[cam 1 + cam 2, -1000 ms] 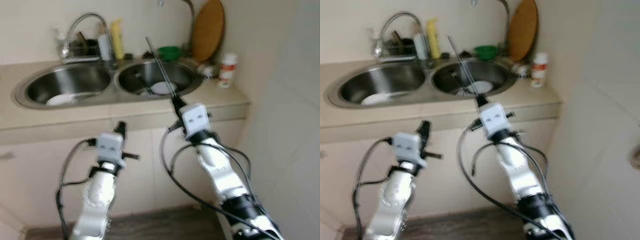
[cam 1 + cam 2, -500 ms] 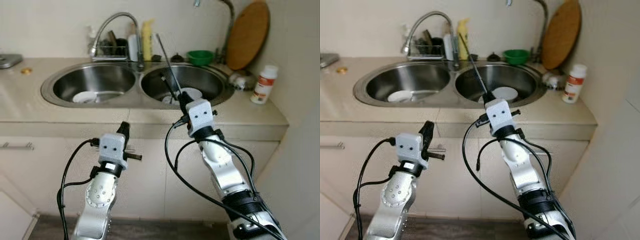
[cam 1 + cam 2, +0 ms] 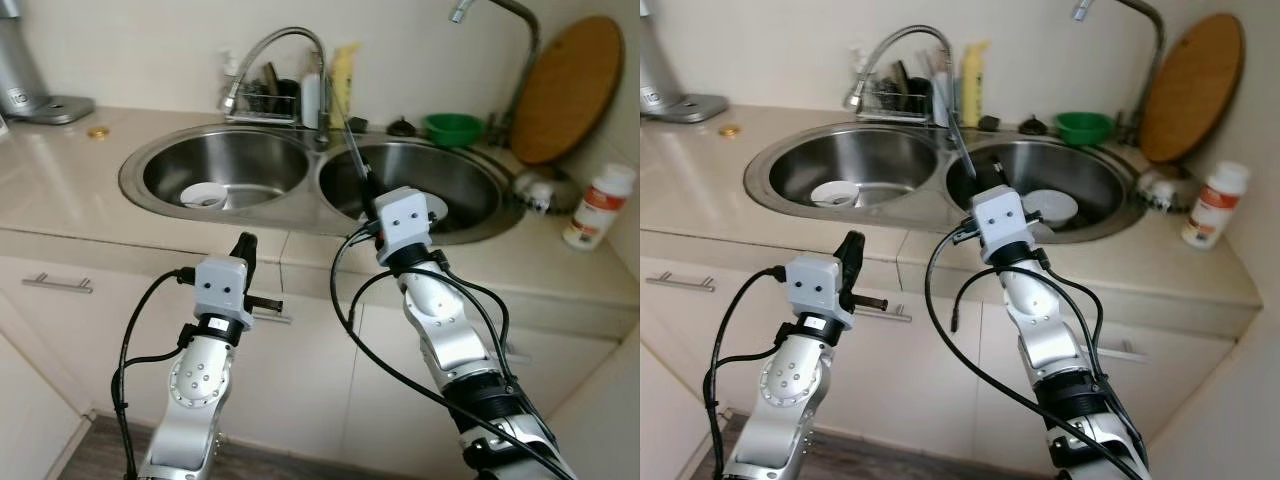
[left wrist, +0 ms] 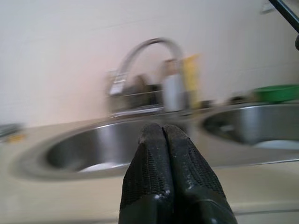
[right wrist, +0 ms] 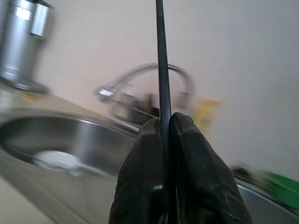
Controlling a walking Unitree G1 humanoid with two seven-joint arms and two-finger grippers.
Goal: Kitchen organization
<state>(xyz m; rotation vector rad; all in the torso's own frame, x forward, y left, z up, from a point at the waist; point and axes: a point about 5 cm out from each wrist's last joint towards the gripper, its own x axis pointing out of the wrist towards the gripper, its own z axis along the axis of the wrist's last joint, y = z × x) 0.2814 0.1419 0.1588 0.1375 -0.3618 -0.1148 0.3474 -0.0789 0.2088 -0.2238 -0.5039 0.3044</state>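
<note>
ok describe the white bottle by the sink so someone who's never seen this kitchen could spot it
Start at the double steel sink set in the beige counter, then go past its right basin to the counter's far right end, near the wall. The white bottle stands upright there, below the round wooden board leaning on the wall. Its red-orange label and white cap set it apart from the yellow bottle behind the sink.

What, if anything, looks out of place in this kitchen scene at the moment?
The right tool is shut on a thin black rod that sticks up steeply over the double sink, an odd thing to carry there. The dishes in the basins look ordinary.
</note>
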